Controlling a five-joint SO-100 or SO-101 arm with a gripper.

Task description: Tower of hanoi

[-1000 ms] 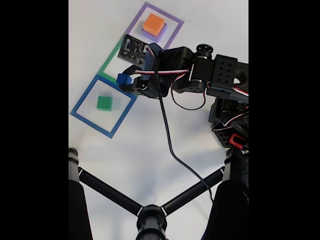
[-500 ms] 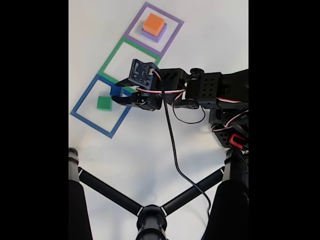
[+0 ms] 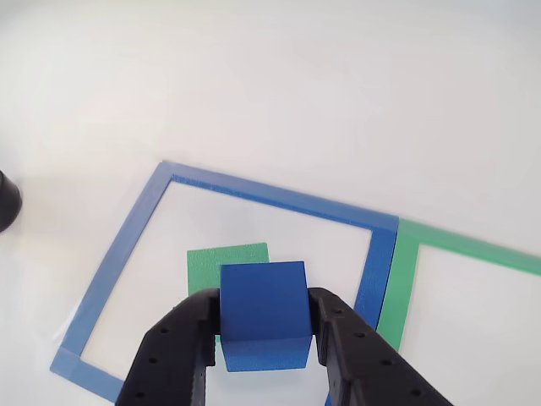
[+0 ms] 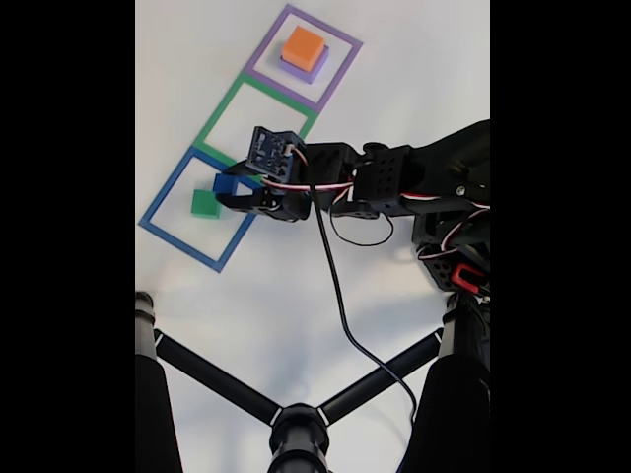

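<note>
My gripper (image 3: 265,331) (image 4: 228,189) is shut on the small blue block (image 3: 264,317) (image 4: 226,183) and holds it above the blue tape square (image 3: 127,245) (image 4: 174,241). The green block (image 3: 218,264) (image 4: 204,203) lies flat inside that square; in the other view the blue block covers its near right corner, and in the fixed view it hangs just right of it. At the top of the fixed view the orange block (image 4: 303,43) rests on the purple block (image 4: 312,68) inside the purple tape square (image 4: 340,75).
A green tape square (image 4: 221,102) (image 3: 404,271) lies between the blue and purple ones. Black tripod legs (image 4: 212,379) cross the bottom of the fixed view. A black cable (image 4: 335,286) trails from the arm (image 4: 414,182) across the white table.
The gripper has carried the blue block leftward and down, from over the green tape square's corner to inside the blue tape square beside the green block.
</note>
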